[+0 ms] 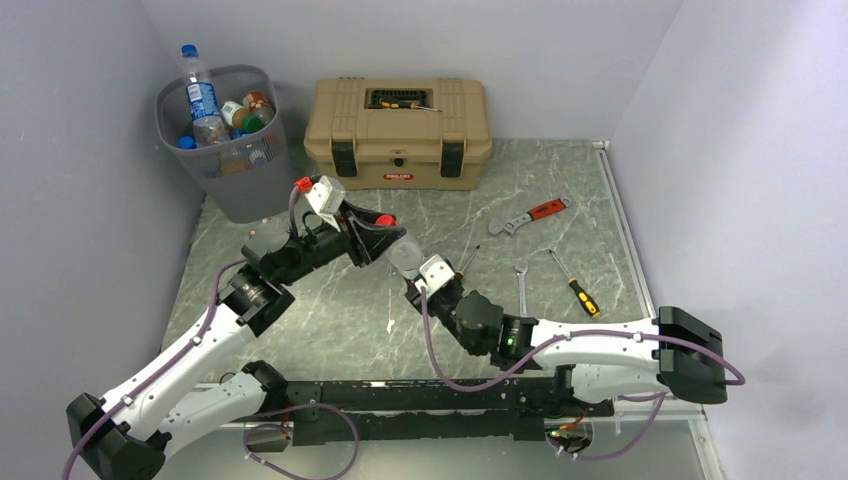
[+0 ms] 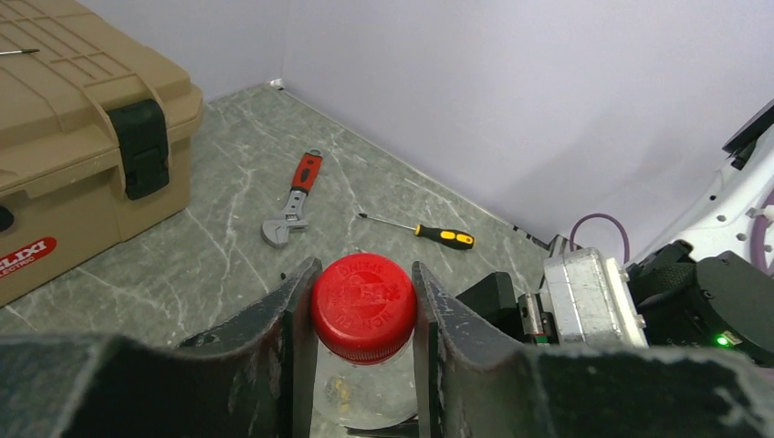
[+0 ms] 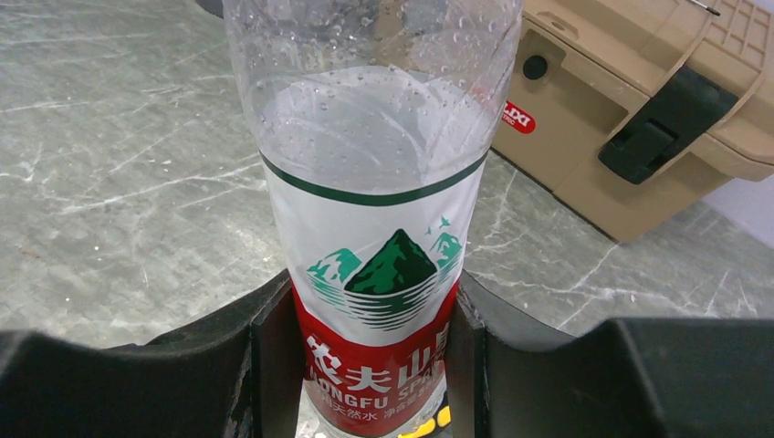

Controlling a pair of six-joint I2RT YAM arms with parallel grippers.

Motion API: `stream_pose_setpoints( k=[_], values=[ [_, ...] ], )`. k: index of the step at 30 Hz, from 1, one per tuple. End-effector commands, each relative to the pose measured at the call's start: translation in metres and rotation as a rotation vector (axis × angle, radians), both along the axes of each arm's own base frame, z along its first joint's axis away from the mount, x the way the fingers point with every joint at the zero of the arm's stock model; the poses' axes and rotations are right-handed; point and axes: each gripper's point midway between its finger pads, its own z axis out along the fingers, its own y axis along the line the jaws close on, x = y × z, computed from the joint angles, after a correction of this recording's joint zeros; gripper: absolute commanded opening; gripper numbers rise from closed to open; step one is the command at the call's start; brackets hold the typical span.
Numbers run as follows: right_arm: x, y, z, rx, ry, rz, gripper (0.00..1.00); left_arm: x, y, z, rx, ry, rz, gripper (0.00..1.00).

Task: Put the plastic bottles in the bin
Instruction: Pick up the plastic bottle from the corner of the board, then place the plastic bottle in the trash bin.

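Left claw (image 2: pixel 362 285): we are pinching the round red screw cap (image 2: pixel 363 308) of the clear plastic water bottle (image 3: pixel 370 173).
Right claw (image 3: pixel 367 301): we are clamping that bottle lower down, across its red-and-white mountain label (image 3: pixel 374 365).
Bottle: it is being held between both claws over the middle of the grey marbled table (image 1: pixel 570 175), well apart from the round grey wire-mesh bin (image 1: pixel 238 185) at far left.
Doing it well: we are judging that the right claw should let go fully before the left claw lifts. A cap-only grip may swing, so carry slowly over the rim.
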Motion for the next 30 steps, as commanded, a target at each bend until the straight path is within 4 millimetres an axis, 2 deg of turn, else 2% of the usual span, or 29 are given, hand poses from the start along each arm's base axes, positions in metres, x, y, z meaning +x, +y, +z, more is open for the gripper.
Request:
stream_pose_setpoints(
  k=[1,2,7,10,14,18,21,22,24,26,30],
  values=[
    [0.002,0.009,0.034,0.114,-0.003,-0.017,0.39,0.003,0.003,0.014,-0.015,-0.049,0.019,0.03],
    [0.002,0.010,0.035,0.116,0.003,-0.020,0.48,0.004,0.003,0.014,-0.013,-0.040,0.025,0.00],
    [-0.007,0.022,0.045,0.114,0.081,0.044,0.98,0.008,0.006,0.012,0.000,-0.009,0.054,0.00],
    [-0.016,0.023,0.054,0.136,0.131,0.077,1.00,0.011,0.013,0.017,0.009,-0.015,0.100,0.00],
    [-0.026,0.010,0.073,0.177,0.181,0.101,1.00,0.017,0.030,0.026,0.039,-0.047,0.192,0.00],
    [-0.041,-0.011,0.102,0.168,0.186,0.159,1.00,0.023,0.056,0.045,0.113,-0.127,0.320,0.00],
    [-0.045,-0.033,0.129,0.223,0.160,0.160,1.00,0.024,0.073,0.061,0.146,-0.192,0.394,0.00],
    [-0.045,-0.039,0.131,0.237,0.151,0.149,1.00,0.024,0.078,0.067,0.151,-0.216,0.416,0.00],
    [-0.039,-0.051,0.127,0.281,0.135,0.097,1.00,0.026,0.090,0.081,0.146,-0.252,0.479,0.00],
    [-0.032,-0.059,0.113,0.325,0.134,0.032,1.00,0.029,0.102,0.098,0.159,-0.316,0.539,0.00],
    [-0.020,-0.063,0.068,0.328,0.197,-0.087,1.00,0.043,0.127,0.132,0.213,-0.380,0.702,0.00]
  ],
)
